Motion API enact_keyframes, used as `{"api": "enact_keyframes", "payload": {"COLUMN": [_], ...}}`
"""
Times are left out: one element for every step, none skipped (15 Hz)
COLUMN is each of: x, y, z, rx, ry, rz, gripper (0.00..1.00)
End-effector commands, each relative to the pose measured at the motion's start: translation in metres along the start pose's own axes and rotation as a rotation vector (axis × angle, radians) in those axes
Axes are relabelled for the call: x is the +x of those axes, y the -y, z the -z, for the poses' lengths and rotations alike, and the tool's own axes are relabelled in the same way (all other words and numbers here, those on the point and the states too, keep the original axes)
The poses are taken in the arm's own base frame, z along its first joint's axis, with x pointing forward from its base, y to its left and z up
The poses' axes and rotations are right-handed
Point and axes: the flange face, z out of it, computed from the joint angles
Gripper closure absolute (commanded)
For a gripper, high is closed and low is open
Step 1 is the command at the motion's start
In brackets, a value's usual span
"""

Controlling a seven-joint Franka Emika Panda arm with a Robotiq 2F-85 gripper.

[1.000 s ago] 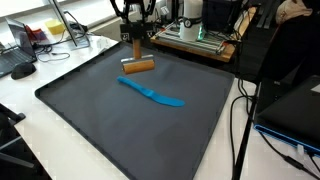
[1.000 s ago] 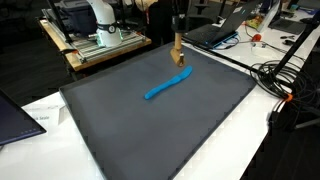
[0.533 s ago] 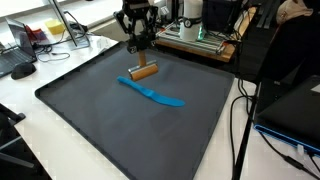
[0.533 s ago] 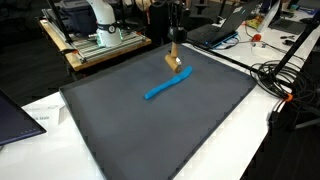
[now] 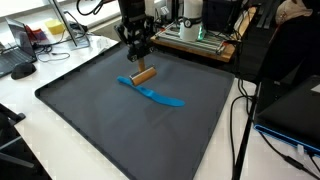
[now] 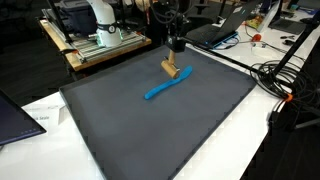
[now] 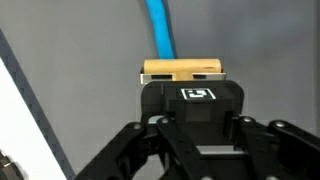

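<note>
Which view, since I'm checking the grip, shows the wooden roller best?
In an exterior view the wooden roller shows whole, side-on under the shut gripper, by the blue strip. In an exterior view from another angle it looks smaller. The wrist view shows its full length past the gripper body.

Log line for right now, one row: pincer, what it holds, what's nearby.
pincer: shut on wooden roller | roller: at one end of blue strip | surface: dark mat | roller-mat contact: unclear
</note>
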Motion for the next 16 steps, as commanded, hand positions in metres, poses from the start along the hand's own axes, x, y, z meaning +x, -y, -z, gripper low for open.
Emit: {"api": "enact_keyframes", "payload": {"x": [-0.004,-0.003,-0.002,-0.002,-0.002,-0.002,-0.003,-0.004,-0.004,-0.004,-0.003,-0.002,0.000,0.002,0.003,0.006], "y": [-0.015,-0.017,-0.019,-0.021,-0.023,-0.024,-0.026,-0.027,-0.027,-0.027,-0.027,-0.026,-0.026,-0.025,-0.025,-0.024], "z": [0.001,-0.001,-0.003,-0.006,-0.010,-0.013,-0.017,-0.021,-0.025,-0.028,-0.033,-0.037,-0.043,-0.049,-0.054,-0.058], "rx": [0.005,0.006,0.003,0.004,0.005,0.005,0.002,0.007,0.012,0.010,0.010,0.014,0.018,0.026,0.034,0.039], "ry": [0.028,0.032,0.034,0.040,0.048,0.052,0.062,0.063,0.061,0.056,0.056,0.057,0.059,0.058,0.056,0.055], "rz": [0.043,0.046,0.051,0.055,0.060,0.065,0.066,0.071,0.074,0.076,0.080,0.085,0.087,0.091,0.095,0.100], "gripper": [0.78,0.78,0.78,0.78,0.78,0.78,0.78,0.78,0.78,0.78,0.78,0.78,0.78,0.78,0.78,0.78]}}
